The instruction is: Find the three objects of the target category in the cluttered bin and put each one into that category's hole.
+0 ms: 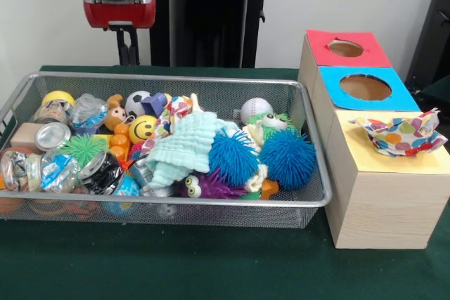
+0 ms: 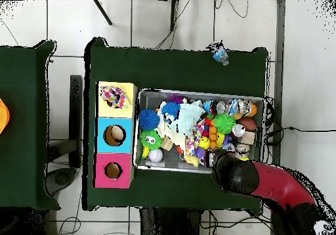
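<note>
My fingers (image 1: 127, 53) hang above the bin's (image 1: 313, 198) far rim; can't tell how far open they are, and nothing's visibly held. One dotted cloth (image 1: 402, 135) sits bunched over the yellow hole (image 2: 115, 96), not dropped thru, so it may plug the hole for the next one. Another dotted cloth (image 1: 171, 112) pokes out near the smiley ball (image 1: 143, 128), half under the mint cloth (image 1: 184, 147). Risk: I pinch mint w/ it, or drag toys out.
</note>
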